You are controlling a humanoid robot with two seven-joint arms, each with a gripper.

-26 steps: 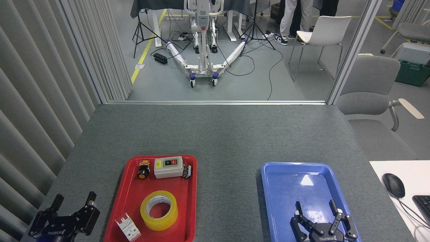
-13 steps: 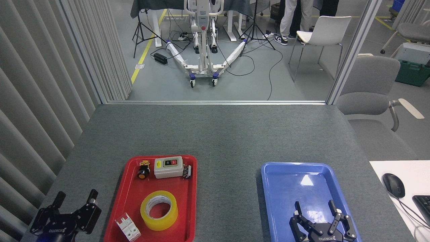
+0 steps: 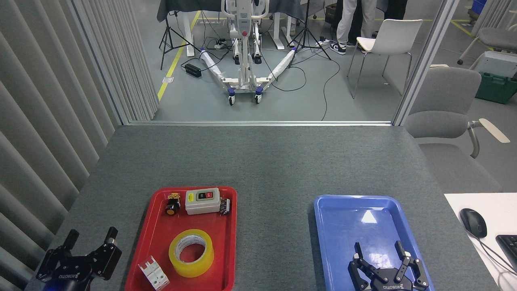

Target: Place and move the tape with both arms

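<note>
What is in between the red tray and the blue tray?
Nothing. In the head view, only bare grey table lies between the red tray and the blue tray.

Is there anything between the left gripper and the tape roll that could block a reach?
Nothing tall. The left gripper is open outside the red tray; only the tray's low rim lies between it and the tape. The white breaker block sits just beside that path.
</note>
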